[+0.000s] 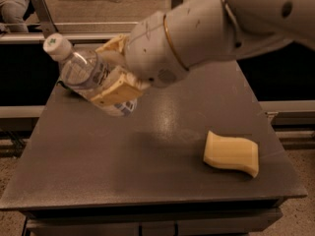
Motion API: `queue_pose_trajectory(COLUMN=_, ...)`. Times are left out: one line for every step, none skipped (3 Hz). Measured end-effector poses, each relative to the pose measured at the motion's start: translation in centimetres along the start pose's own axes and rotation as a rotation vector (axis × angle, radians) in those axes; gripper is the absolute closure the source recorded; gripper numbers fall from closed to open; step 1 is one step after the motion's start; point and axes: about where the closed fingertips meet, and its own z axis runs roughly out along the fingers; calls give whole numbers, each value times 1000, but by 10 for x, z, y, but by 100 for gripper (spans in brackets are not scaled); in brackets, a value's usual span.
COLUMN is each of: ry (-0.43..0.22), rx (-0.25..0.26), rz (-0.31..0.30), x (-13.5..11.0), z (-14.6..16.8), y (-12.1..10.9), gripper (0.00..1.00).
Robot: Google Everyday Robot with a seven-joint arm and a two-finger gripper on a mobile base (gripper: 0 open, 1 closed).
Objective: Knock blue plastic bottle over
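Tan-coloured fingers [115,86] of the gripper [97,73] are closed around the blue plastic bottle [84,73], one on each side of its body. One finger lies along the lower side of the bottle and the other along its upper side. The gap between them is only as wide as the bottle, and both press on the clear plastic. The gripper is over the counter [123,181], toward 10 o'clock from the counter's middle. It sits at the end of the thick white arm [172,43], which comes in from 2 o'clock.

The bottle is not upright. It is tilted strongly, with its white cap [57,46] pointing to 10 o'clock and its base pointing to 4 o'clock. The blue-and-white label [124,107] shows just under the lower finger. The base hangs clear above the counter.

By count there is one bottle, one gripper with two fingers, and one pale yellow sponge [231,154]. The sponge lies flat on the counter toward 4 o'clock, well apart from the bottle and the fingers.

The bottle is the only container, and its cap is on. I cannot tell how much liquid is in it.
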Motion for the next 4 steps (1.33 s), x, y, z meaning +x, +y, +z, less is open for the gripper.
queue_pose_trajectory(ry=72, rx=-10, rz=-5, x=-1, z=-16, y=-12, gripper=100)
queue_pose_trajectory(ry=75, rx=-24, rz=0, x=-4, z=-15, y=-11, gripper=100)
queue_pose_trajectory(ry=100, rx=-139, rz=37, x=7, z=0, y=-7, gripper=100)
queue_pose_trajectory(ry=194, rx=-352, rz=103, x=31, z=41, y=-7, gripper=100)
